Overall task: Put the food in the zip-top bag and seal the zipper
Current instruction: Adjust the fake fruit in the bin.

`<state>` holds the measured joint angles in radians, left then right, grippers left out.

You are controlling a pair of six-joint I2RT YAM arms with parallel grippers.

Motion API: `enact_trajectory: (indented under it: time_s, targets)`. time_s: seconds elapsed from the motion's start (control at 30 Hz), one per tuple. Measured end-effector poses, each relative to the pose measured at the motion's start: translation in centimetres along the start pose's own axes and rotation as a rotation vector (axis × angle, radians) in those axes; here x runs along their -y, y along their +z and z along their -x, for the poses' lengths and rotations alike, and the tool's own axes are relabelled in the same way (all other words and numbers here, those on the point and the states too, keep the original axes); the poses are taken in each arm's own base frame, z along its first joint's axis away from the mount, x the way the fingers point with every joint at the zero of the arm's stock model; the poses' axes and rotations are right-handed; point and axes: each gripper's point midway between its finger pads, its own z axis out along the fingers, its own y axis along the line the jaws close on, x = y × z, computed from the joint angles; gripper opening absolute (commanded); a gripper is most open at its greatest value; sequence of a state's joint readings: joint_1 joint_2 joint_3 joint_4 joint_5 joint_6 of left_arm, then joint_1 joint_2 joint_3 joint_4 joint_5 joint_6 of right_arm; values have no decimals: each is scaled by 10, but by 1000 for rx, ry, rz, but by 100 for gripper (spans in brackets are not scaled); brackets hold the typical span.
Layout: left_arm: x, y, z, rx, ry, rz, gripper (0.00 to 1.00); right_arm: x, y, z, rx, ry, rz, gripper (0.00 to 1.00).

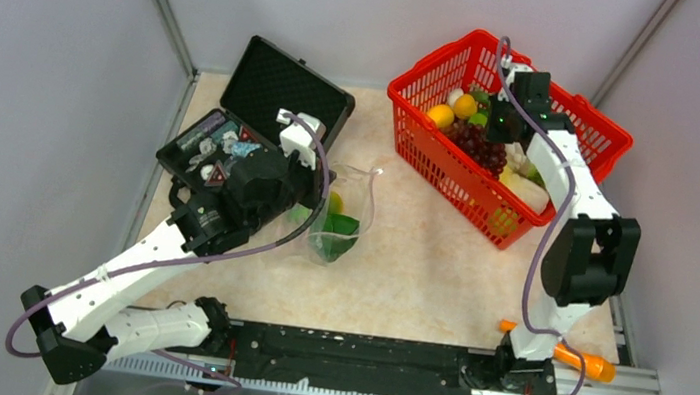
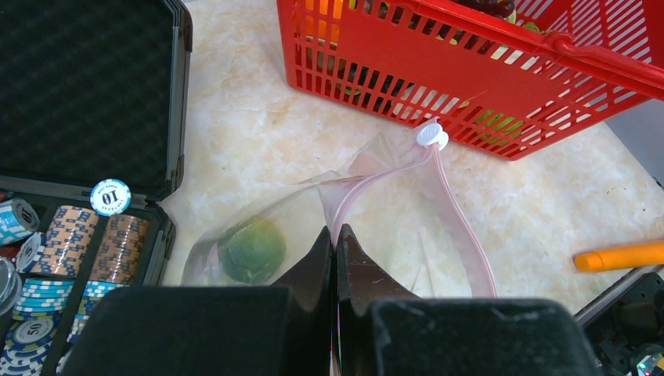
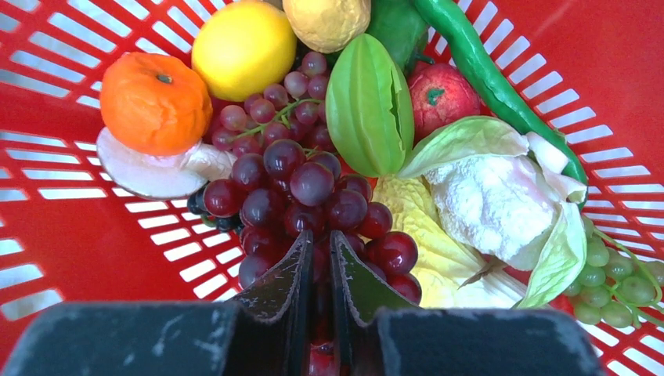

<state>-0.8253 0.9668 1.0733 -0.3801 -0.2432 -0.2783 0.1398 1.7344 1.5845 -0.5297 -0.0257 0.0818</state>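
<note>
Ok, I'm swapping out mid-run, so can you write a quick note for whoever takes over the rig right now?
Left gripper: shut on the mouth edge of the bag, which lies on the table.
Right gripper: down in the red basket, closed around the purple grapes, not lifted yet.
Done: a green fruit and a few other pieces are bagged.
Left: the rest of the basket's food, then close the zipper, now open.

Beige marbled table (image 1: pixel 419 256), red basket (image 1: pixel 429 152) right, open black case (image 1: pixel 275 78) left, zip-top bag (image 1: pixel 353 208) between, orange tool (image 1: pixel 583 363) at near edge
</note>
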Motion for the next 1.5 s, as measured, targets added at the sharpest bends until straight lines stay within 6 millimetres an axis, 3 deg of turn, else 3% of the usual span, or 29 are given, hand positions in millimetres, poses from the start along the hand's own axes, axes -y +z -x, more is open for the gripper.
enact_trajectory:
  time_s: [0.23,0.53,0.63,0.73,0.83,0.93,1.03,1.17,1.37,1.5]
  targets:
    - [0,0,1,5,-2,-1,0,2,-19,4,71,32,-20,7]
    - [1,0,2,6,-3,-2,0,37,-59,27,216,107,-218,9]
    - [1,-1,2,8,-6,-3,0,50,-64,34,264,147,-268,9]
    - [1,-2,2,10,-9,-4,0,74,-56,38,265,219,-324,10]
    - [1,-3,3,12,-11,-7,0,98,-36,43,242,261,-361,15]
    - [0,-5,1,15,-15,-6,0,111,-10,27,181,253,-388,24]
    - [-1,-6,0,19,-16,-5,0,112,19,13,77,213,-380,36]
    - [-1,-6,0,20,-16,-6,0,111,48,16,-5,158,-343,65]
    - [-2,-6,0,20,-14,-3,0,104,42,10,-62,94,-297,73]
    - [-3,-5,0,21,-11,2,0,101,23,17,-37,68,-288,81]
